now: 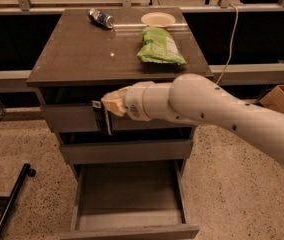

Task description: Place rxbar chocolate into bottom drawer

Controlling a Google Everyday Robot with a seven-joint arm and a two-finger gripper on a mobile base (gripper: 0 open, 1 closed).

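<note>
Black wrapper, pale print along one edge: the rxbar chocolate (101, 119) hangs roughly upright in the air, in front of the top drawer's front (67, 118), toward the left half of the cabinet and well above the floor. The gripper (106, 115) has it. The tan fingers (114, 105) are closed down narrow on the bar's upper part, which sticks out below and to the left of them. Behind the fingers a white wrist (142, 101) and a thick white arm (232, 116) run off to the right edge, crossing in front of the top drawer. Directly below, the middle drawer (127, 150) sits pushed in. Under that the bottom drawer (129, 191) is pulled fully out, its flat grey floor bare and its front edge near the bottom of view. The bar is high above this drawer, not in it, over its left side. On the dark brown cabinet top (82, 49) a green crinkly bag (161, 46) lies near the front right. A pale round plate (158, 19) sits just behind it, and a blue-and-silver can (101, 18) lies on its side at the back left. Speckled floor all round. A black pole (12, 199) lies at lower left, a cardboard box (282, 98) stands at far right, and a pale cable (230, 39) droops beside the cabinet's right side.
</note>
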